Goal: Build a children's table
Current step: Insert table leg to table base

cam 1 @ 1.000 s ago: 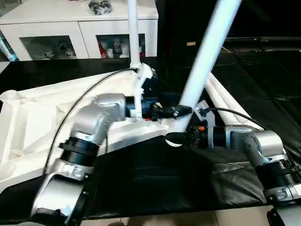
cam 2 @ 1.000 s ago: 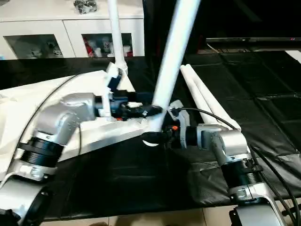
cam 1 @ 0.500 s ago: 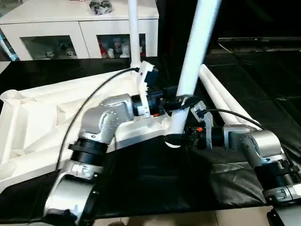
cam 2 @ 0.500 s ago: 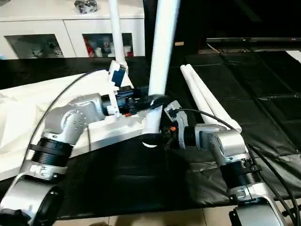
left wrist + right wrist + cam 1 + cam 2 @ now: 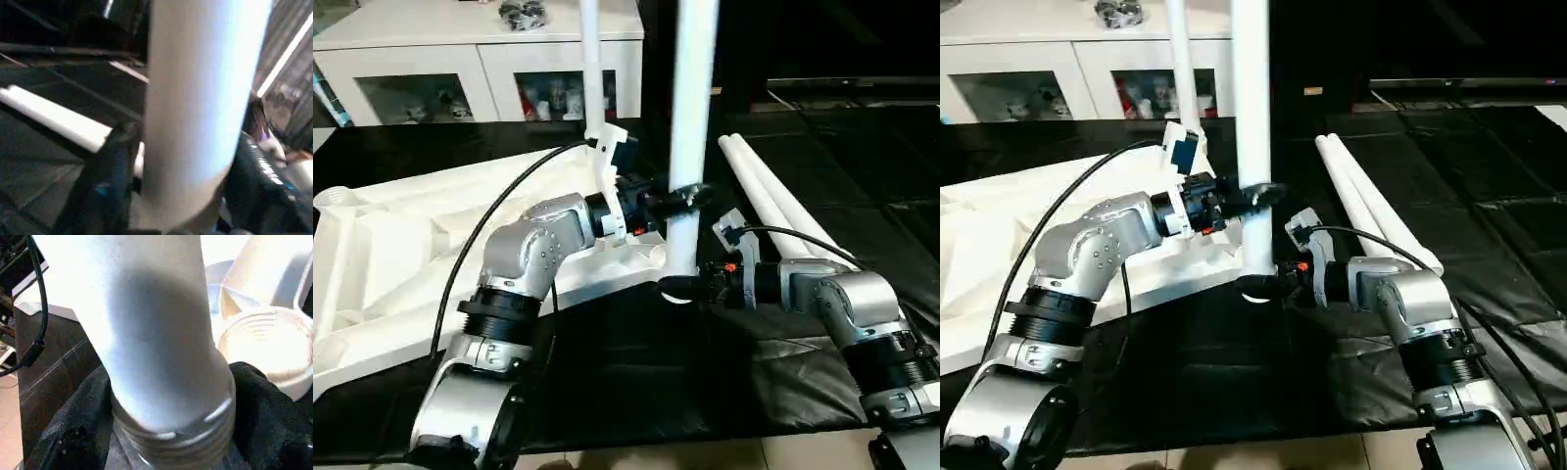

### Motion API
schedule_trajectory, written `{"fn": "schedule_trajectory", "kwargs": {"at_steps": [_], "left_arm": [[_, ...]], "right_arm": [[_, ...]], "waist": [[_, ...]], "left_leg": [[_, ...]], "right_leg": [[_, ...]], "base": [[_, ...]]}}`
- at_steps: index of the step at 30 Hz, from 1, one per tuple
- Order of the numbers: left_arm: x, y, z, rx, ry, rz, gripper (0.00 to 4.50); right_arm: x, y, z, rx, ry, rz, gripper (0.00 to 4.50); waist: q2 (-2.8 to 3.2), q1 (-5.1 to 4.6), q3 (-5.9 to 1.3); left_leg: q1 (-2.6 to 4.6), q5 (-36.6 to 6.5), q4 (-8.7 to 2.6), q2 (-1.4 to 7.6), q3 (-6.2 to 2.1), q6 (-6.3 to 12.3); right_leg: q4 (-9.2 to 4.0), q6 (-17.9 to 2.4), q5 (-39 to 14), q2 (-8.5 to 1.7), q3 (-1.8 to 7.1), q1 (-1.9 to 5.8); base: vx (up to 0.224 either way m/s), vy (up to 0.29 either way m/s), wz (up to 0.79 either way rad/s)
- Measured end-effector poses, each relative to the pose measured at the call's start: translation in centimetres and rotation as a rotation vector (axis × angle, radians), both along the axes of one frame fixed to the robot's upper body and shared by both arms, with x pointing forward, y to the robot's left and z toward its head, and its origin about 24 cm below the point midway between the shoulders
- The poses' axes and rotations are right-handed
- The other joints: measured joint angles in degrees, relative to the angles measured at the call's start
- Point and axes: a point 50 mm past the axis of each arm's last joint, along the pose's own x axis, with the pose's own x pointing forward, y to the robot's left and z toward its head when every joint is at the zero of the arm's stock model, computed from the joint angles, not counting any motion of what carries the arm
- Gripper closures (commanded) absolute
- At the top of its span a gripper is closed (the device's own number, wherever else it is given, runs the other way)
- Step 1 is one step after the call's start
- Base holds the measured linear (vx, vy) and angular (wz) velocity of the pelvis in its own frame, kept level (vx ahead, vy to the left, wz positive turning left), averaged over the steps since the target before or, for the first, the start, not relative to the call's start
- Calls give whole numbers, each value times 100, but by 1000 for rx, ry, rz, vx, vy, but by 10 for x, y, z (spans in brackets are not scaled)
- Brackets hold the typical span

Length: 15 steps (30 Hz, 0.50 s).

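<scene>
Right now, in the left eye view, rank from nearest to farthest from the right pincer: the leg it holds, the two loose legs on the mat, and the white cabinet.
1. Upright leg, gripped at its base by the right pincer.
2. Loose legs, lying on the mat behind it.
3. White cabinet, far back, toward the robot's left.

Tabletop lies underside up at the mat's left; one leg upright at its near right corner, apparently beside the socket; another leg behind; two legs lying right; cabinet behind
</scene>
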Motion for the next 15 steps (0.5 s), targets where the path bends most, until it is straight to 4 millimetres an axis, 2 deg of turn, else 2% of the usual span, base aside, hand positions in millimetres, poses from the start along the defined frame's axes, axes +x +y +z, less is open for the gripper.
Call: {"fn": "schedule_trajectory", "kwargs": {"at_steps": [2, 4, 15], "left_arm": [[1, 0, 2, 1, -9, 15, 226], [3, 3, 2, -10, 0, 40, 257], [6, 8, 3, -23, 20, 93, 267]], "right_arm": [[1, 1, 1, 6, -2, 1, 149], [1, 1, 1, 6, -10, -5, 149], [3, 5, 1, 18, -30, -25, 149]], "waist": [[0, 3, 0], [2, 2, -1], [4, 10, -2]], "left_leg": [[0, 0, 0, -1, 0, 0], [-1, 0, 0, 0, -1, 0], [-1, 0, 2, 0, -3, 0]], "right_leg": [[0, -1, 0, 0, 1, 0], [0, -2, 1, 0, -1, 0], [1, -6, 4, 0, -1, 0]], "base": [[0, 0, 0], [0, 0, 0], [0, 0, 0]]}}
